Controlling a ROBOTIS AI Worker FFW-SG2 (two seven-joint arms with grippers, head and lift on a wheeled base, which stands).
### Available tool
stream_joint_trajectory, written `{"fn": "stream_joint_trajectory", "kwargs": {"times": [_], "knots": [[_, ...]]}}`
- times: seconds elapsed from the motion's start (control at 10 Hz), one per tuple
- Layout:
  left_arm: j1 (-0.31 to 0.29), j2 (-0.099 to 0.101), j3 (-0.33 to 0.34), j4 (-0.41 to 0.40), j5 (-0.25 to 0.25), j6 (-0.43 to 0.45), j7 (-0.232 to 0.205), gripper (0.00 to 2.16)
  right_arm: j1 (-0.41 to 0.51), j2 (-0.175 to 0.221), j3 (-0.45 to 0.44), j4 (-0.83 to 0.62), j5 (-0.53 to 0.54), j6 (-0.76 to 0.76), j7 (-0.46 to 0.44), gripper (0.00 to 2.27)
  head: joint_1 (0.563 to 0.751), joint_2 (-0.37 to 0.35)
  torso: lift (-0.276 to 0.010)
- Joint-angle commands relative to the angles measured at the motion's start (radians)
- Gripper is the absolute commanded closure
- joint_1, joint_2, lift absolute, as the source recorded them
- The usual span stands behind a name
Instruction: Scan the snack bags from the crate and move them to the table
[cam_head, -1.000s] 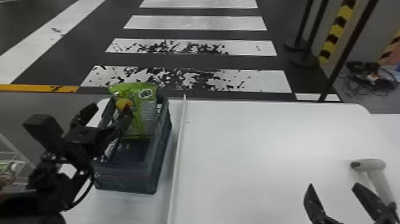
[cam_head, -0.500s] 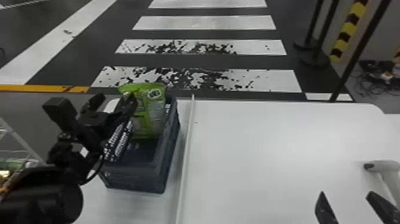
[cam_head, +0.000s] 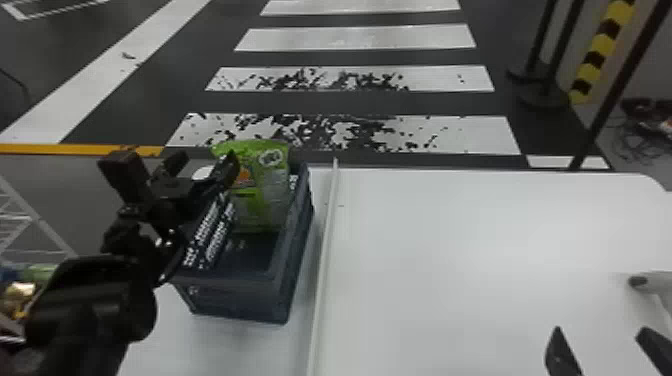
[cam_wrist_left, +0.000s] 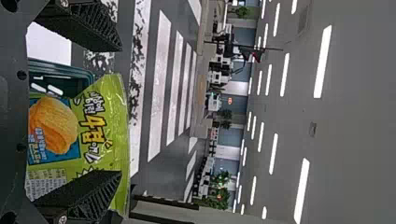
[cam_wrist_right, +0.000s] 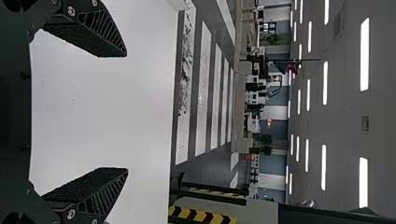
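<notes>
Green and glossy, the snack bag (cam_head: 262, 187) stands upright at the far end of the dark crate (cam_head: 240, 300), its top rising above the rim. The crate sits on the white desk (cam_head: 450, 250), to the left of a thin raised strip (cam_head: 327, 240).

The step in hand looks to be the pick: the left gripper (cam_wrist_left: 121, 111) is at the bag with its jaws wide. In the left wrist view one finger overlaps the printed front near an edge, while the other lies off to the side; whether either touches the bag I cannot tell.

Over the right part of the desk, the right gripper (cam_wrist_right: 126, 112) also has its jaws wide, with nothing between them. A pale scanner (cam_head: 656, 285) lies near it, by the desk's right side.

The next move, as I judge it, calls for centring the left jaws across the bag, closing them gently and lifting straight up until the bag clears the rim. A pinch on one edge alone could let it twist or slip. After that the bag's code would need to face the scanner, before the bag is set down on the desk beyond the strip.
</notes>
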Motion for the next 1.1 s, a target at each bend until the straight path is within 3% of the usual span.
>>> {"fn": "stream_joint_trajectory", "kwargs": {"times": [0.0,0.5,0.7,1.0], "knots": [[-0.056,0.009,-0.007,0.05,-0.008,0.017,-0.001,0.06,0.007,0.004,0.0,-0.005,0.002,0.0,0.0,0.12,0.695,0.109,-0.095],[-0.174,0.03,-0.017,0.168,-0.009,0.094,-0.052,0.06,0.012,0.014,0.001,-0.009,0.011,0.0,0.0,0.12,0.695,0.118,-0.095],[-0.189,0.049,-0.01,0.18,0.007,0.146,-0.11,0.06,0.012,0.021,0.004,-0.009,0.011,0.0,0.0,0.13,0.695,0.122,-0.095],[-0.192,0.061,-0.006,0.18,0.009,0.186,-0.157,0.06,0.007,0.025,0.01,-0.007,0.013,0.0,0.0,0.13,0.695,0.124,-0.095]]}}
